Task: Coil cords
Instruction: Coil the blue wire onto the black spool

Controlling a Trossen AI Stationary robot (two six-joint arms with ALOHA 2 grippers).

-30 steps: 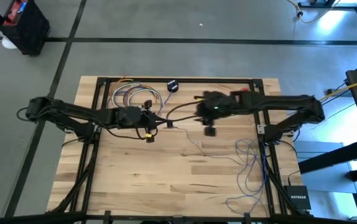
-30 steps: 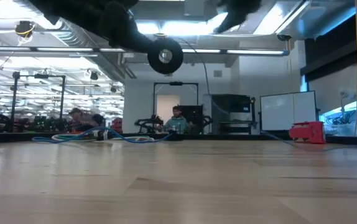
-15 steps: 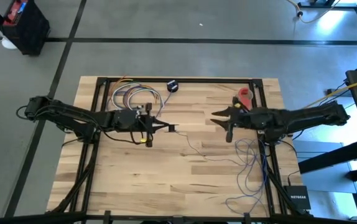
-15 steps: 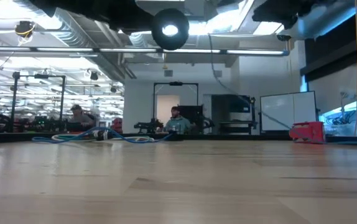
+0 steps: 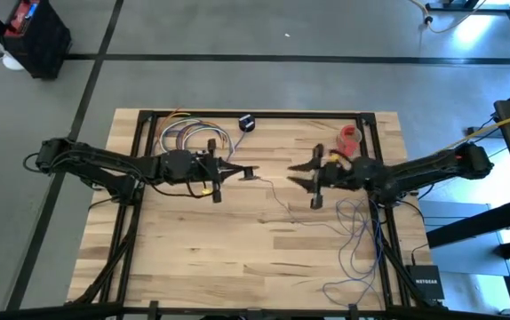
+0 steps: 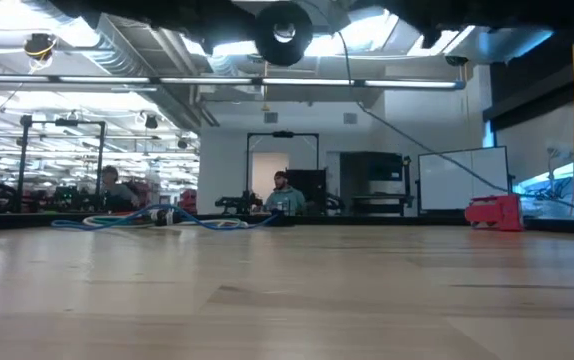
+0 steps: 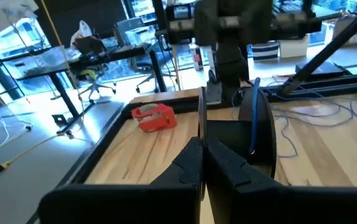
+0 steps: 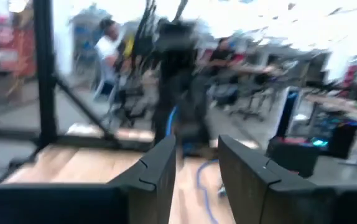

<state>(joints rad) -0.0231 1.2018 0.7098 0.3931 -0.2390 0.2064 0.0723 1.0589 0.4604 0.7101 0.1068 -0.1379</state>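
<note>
Red tape roll (image 5: 351, 137) is sitting upper right on the wooden counter (image 5: 237, 258), beside the loose cords (image 5: 357, 233). The left tool (image 5: 237, 172) is pinching the black puck (image 5: 249, 173) shut; the right tool (image 5: 306, 174), fingers parted and empty, has turned since before.

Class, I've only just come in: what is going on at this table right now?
Two robot arms are working on a thin bluish cord that lies in loose loops near the right side of the wooden table. The left gripper is shut on the cord's small black puck, held up over the middle. The right gripper faces it with jaws open, holding nothing. A red tape roll and a bundle of coloured wires sit untouched.
</note>
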